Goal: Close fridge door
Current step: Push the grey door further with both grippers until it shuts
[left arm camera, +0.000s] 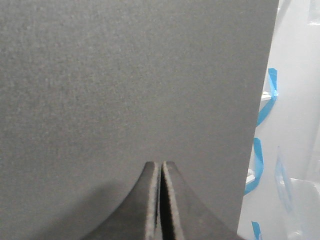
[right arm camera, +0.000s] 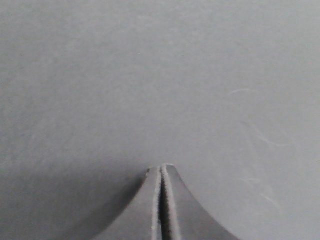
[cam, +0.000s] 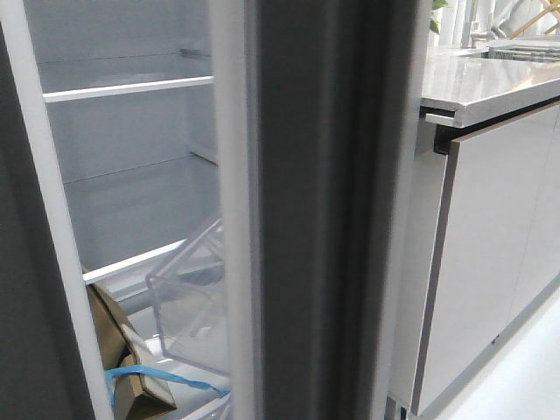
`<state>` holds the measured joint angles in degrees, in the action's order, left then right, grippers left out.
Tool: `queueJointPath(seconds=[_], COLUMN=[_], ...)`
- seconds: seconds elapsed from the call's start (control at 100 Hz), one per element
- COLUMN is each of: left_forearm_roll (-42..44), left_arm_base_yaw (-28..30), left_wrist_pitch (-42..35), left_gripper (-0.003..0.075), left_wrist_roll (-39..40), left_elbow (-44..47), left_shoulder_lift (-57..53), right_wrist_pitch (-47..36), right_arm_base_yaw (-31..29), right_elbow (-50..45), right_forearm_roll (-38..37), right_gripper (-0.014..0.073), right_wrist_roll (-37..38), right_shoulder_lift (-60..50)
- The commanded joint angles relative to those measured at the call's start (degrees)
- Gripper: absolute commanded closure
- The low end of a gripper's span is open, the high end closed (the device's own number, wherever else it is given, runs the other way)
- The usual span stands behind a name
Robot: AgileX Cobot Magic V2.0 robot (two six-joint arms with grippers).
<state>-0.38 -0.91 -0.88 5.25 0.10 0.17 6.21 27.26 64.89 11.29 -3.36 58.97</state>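
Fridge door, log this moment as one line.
fridge door: still ajar | left gripper: shut, at door panel | right gripper: shut, at grey panel

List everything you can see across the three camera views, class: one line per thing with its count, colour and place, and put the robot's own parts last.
fridge door: one, dark grey with a white and grey edge, open, edge-on at the centre of the front view
fridge shelves: two visible, white-edged, inside the fridge on the left
clear bin: one, transparent, low in the fridge opening
cardboard box: one, brown with blue tape, bottom left beside the bin
cabinet front: one, glossy light grey, right of the fridge
countertop: one, pale grey, above the cabinet
left gripper: one, black, shut, tips against a dark grey panel
right gripper: one, dark, shut, tips at a grey panel
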Motion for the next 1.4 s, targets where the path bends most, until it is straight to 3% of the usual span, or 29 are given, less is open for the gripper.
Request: queueJointPath(seconds=[0.0, 0.6, 1.389], left_forearm_roll=[-0.1, -0.1, -0.1], left_arm_base_yaw=[-0.5, -0.5, -0.5], left_wrist_pitch=[-4.4, -4.4, -4.4], left_gripper=[0.0741, 0.0741, 0.0741], left_wrist_roll=[0.2, 0.2, 0.2], left_elbow=[1.6, 1.6, 1.6], left_shoulder_lift=[1.1, 1.1, 1.1], right_wrist_pitch=[-5.0, -5.2, -6.2], right_arm_base_yaw=[1.1, 7.1, 8.8], right_elbow=[2.0, 13.2, 32.8], right_forearm_roll=[-0.4, -2.3, -2.7], right_gripper=[0.067, 0.067, 0.067], right_wrist_roll=[0.1, 0.1, 0.1], right_shoulder_lift=[0.4, 13.6, 34.7])
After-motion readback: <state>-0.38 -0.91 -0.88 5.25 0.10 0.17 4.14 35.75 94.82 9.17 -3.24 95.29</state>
